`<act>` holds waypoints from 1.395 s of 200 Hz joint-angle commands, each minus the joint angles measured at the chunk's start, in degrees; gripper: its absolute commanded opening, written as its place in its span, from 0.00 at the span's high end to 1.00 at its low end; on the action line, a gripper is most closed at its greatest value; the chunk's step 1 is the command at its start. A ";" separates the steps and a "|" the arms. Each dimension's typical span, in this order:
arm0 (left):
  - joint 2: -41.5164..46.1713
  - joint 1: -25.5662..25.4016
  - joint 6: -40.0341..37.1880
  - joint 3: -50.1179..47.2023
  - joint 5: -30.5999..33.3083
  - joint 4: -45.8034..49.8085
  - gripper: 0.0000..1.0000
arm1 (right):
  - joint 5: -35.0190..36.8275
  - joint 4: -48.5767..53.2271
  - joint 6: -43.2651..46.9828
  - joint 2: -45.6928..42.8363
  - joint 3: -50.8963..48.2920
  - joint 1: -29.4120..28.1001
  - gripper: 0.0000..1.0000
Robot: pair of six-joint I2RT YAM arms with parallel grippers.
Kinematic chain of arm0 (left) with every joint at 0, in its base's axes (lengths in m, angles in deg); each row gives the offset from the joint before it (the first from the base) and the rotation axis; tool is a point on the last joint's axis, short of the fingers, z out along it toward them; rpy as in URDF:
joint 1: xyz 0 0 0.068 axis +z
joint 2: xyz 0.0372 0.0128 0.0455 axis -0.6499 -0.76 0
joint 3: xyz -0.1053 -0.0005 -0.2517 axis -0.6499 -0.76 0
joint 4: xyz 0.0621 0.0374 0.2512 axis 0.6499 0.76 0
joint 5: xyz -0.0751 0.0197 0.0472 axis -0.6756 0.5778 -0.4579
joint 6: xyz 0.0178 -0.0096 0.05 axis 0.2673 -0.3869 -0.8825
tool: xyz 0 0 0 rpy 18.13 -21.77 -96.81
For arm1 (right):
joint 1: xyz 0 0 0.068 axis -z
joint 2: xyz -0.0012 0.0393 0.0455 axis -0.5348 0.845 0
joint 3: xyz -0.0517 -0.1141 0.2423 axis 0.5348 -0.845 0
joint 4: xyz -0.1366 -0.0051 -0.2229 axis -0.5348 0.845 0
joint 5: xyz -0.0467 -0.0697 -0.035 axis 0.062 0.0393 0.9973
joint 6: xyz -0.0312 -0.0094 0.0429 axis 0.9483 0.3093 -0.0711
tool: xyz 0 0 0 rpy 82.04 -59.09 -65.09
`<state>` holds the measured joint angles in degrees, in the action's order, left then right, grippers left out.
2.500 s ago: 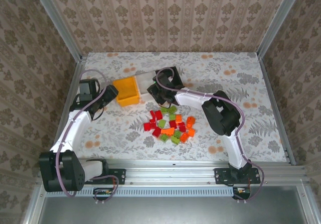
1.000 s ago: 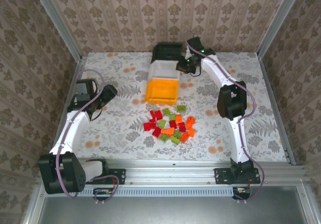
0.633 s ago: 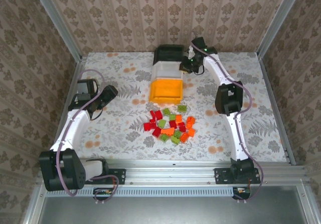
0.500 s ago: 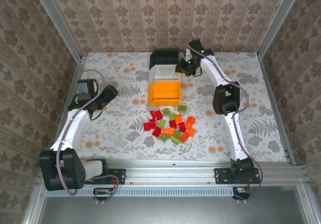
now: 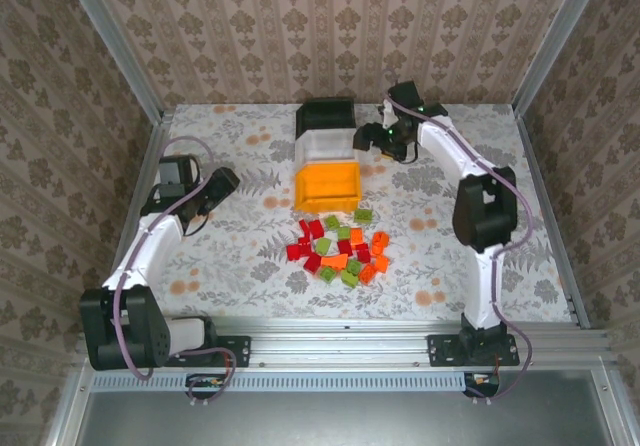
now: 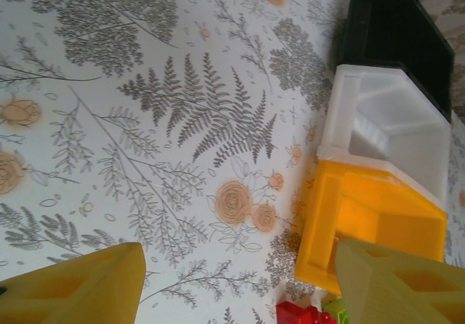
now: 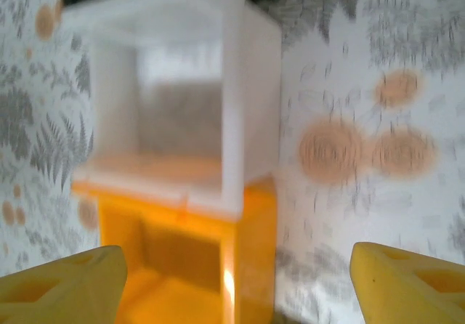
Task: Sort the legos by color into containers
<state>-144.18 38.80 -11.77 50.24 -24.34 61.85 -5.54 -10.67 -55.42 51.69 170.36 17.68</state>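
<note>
The three containers stand in a row touching each other: black bin [image 5: 325, 114] at the back, white bin [image 5: 325, 149] in the middle, orange bin [image 5: 328, 186] in front. Red, orange and green legos [image 5: 340, 251] lie in a loose pile just in front of the orange bin. My right gripper [image 5: 368, 138] hovers open beside the white bin's right rim; its wrist view looks down, blurred, on the white bin [image 7: 167, 99] and orange bin [image 7: 182, 266]. My left gripper [image 5: 225, 179] stands open over bare table left of the bins, holding nothing.
The left wrist view shows the black bin [image 6: 396, 33], white bin [image 6: 392, 131], orange bin [image 6: 378, 215] and a red lego [image 6: 301, 314] at the lower edge. Metal rails and papered walls enclose the flowered table [image 5: 230, 256].
My right gripper opened, let go of the bins and drew back slightly to their right. The row of bins, dragged to the back centre, now sits straight. Left arm unchanged.
</note>
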 commanded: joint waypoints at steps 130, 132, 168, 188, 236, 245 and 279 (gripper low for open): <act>1.75 -2.95 0.06 -1.40 -0.50 -0.81 0.29 | 20.85 -4.23 4.11 -2.67 -12.78 -11.45 0.50; 1.73 -2.99 0.06 -1.40 -0.50 -0.83 0.29 | 20.76 -4.23 4.19 -2.33 -12.62 -11.45 0.51; 2.06 -3.01 0.19 -1.36 -0.35 -0.43 0.29 | 19.95 -7.00 6.30 0.96 -10.35 -11.54 0.72; 2.33 -3.01 -0.02 -1.31 0.02 0.21 0.29 | 20.79 -7.87 6.90 2.58 -7.97 -11.69 0.86; 1.19 -3.01 -0.29 -1.53 0.64 -1.29 0.28 | 24.22 -6.68 17.24 7.71 0.62 -13.82 0.99; 0.37 -3.02 -0.29 -1.64 0.49 -2.28 0.28 | 25.11 -6.81 18.87 8.53 1.71 -13.74 0.97; -5.22 -5.35 -1.10 0.64 -0.52 -5.40 0.29 | 29.99 -5.70 23.73 10.52 6.25 -13.15 0.57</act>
<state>-145.65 35.43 -11.64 49.36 -24.49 58.64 18.59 -16.38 -38.03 60.78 172.02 4.10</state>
